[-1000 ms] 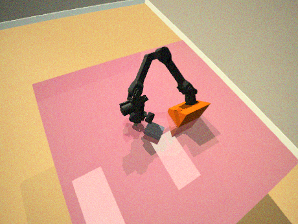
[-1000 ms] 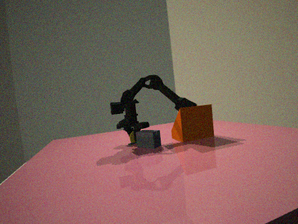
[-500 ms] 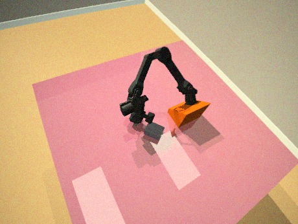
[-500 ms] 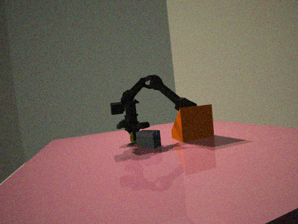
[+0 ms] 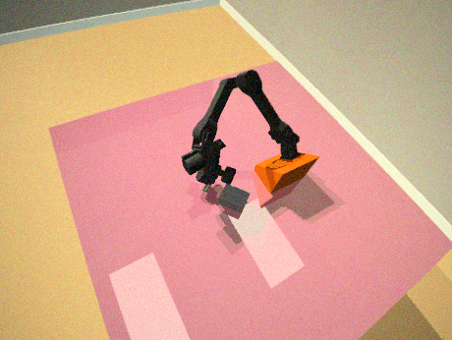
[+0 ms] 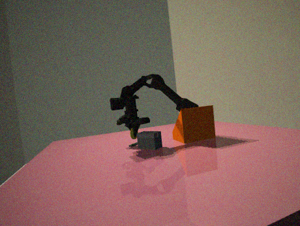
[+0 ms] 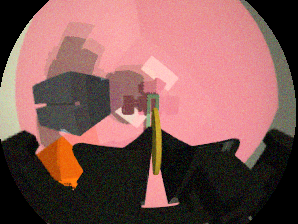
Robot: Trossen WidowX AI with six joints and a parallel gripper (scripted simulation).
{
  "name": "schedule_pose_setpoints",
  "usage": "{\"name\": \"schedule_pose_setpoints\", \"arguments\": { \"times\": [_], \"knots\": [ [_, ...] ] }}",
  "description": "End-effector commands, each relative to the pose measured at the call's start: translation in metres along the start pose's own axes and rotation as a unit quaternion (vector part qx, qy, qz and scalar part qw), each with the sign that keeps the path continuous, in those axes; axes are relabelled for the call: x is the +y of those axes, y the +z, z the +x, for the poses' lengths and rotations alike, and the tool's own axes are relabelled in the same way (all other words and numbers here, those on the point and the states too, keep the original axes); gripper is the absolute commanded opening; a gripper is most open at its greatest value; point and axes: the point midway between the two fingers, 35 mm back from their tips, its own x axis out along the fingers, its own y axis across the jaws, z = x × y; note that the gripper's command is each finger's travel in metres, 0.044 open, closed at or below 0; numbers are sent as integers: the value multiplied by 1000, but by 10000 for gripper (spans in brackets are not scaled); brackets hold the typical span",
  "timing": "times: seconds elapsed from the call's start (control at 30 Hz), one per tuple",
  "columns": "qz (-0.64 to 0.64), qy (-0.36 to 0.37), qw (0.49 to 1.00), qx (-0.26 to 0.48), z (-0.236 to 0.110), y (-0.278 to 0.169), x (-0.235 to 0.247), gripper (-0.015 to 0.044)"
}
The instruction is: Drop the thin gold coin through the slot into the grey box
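Note:
My gripper [image 5: 206,186] [image 6: 132,130] [image 7: 152,129] is shut on the thin gold coin [image 6: 132,133] [image 7: 157,141]. The coin hangs on edge between the fingers, and in the wrist view I see it edge-on as a thin yellow line. It is a little above the pink table, just left of the closed grey box [image 5: 234,198] [image 6: 149,140] [image 7: 69,103] and about level with its top. The small dark holder [image 6: 133,144] lies on the table below the coin; in the wrist view it shows as a greenish bit [image 7: 152,100] beyond the coin's tip. I cannot make out the slot in the lid.
The arm's orange base block [image 5: 285,169] [image 6: 195,124] [image 7: 60,161] stands right of the box, close behind it. The pink table [image 5: 123,172] [image 6: 212,183] carries two pale light patches in front. A wall rises behind the base.

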Motion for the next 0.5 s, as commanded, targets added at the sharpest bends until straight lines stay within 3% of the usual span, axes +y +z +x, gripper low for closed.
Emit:
{"name": "schedule_pose_setpoints", "arguments": {
  "times": [0.0, 0.47],
  "knots": [
    [5, -2, 1000, -7, -15, 3, -2, 0],
    [5, -2, 1000, -7, -51, 1, -1, 0]
  ]
}}
